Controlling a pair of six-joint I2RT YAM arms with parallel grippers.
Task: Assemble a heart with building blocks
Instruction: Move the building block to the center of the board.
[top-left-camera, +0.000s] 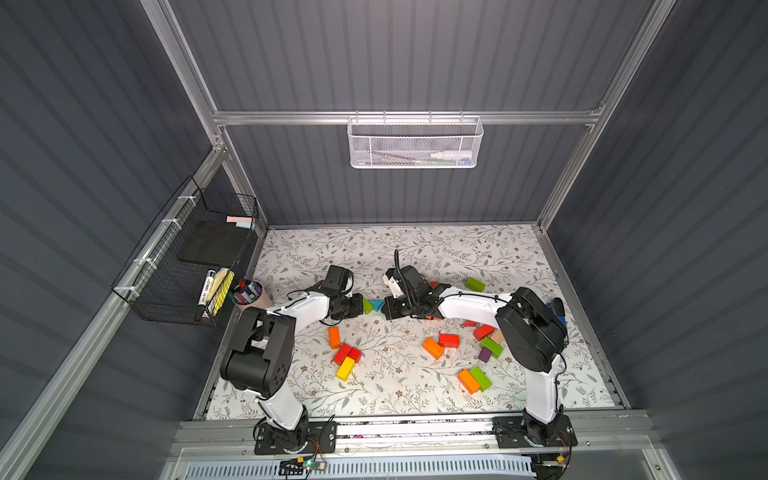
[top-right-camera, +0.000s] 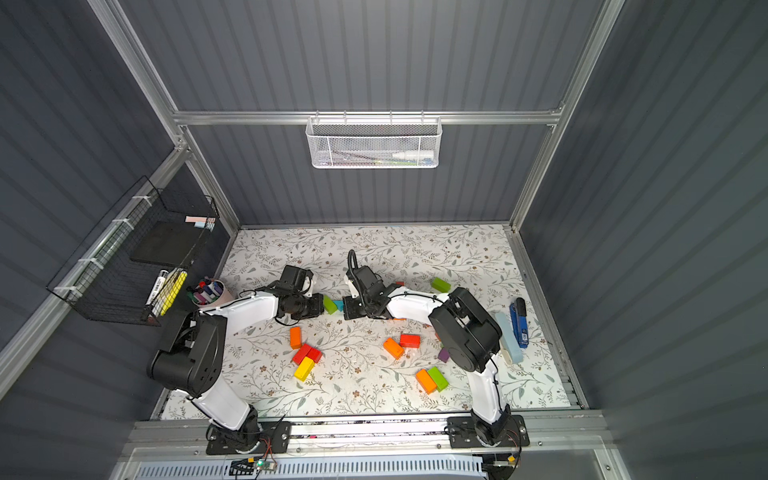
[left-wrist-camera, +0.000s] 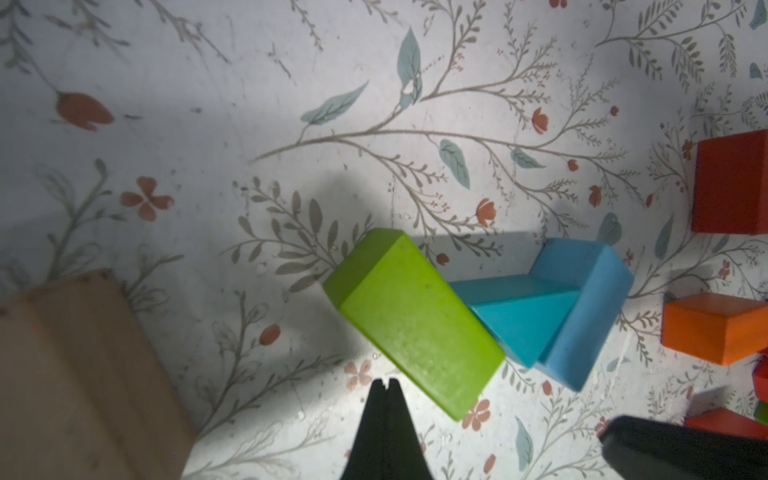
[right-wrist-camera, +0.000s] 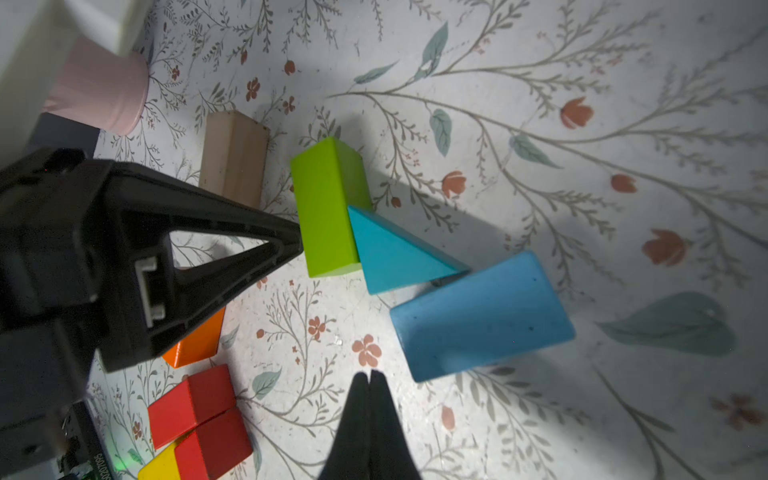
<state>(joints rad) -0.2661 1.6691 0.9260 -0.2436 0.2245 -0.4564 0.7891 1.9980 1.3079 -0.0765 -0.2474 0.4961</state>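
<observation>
Near the front, most building blocks (top-left-camera: 468, 380) lie scattered, with no heart outline yet. Farther back, the left gripper (left-wrist-camera: 385, 384) and right gripper (right-wrist-camera: 369, 376), both closed and empty, flank a touching green brick (left-wrist-camera: 415, 328), teal wedge (left-wrist-camera: 523, 328) and blue brick (right-wrist-camera: 482, 316). This looks like only a beginning.

1. Dark grey ribbed wall panels (top-left-camera: 395, 54) in a silver aluminium frame (top-left-camera: 291, 117).
2. White floral-patterned tabletop (top-left-camera: 478, 249) beneath the left end effector (left-wrist-camera: 385, 381).
3. White mesh wire basket (top-left-camera: 365, 149) on the wall beyond it; black wire basket (top-left-camera: 166, 307) left of it.

light: bright overhead | shadows: soft, wrist views | blur: wrist-view edges soft | top views: sharp
</observation>
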